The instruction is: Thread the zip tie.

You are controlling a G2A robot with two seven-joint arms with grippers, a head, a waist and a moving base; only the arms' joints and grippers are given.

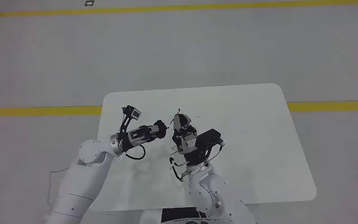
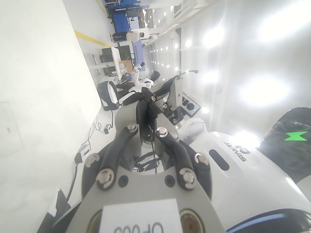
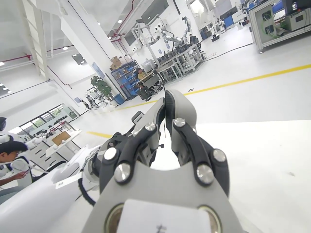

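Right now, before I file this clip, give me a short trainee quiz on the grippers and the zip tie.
1. True or false: the right gripper is open, with nothing between its fingers.
2. Where do the two grippers sit in the top view? A) at opposite corners of the table. B) close together above the middle of the white table. C) out over the floor.
3. Fill in: the left gripper is shut on a thin black ____.
Key: 1 false, it is shut on the zip tie. 2 B. 3 zip tie.
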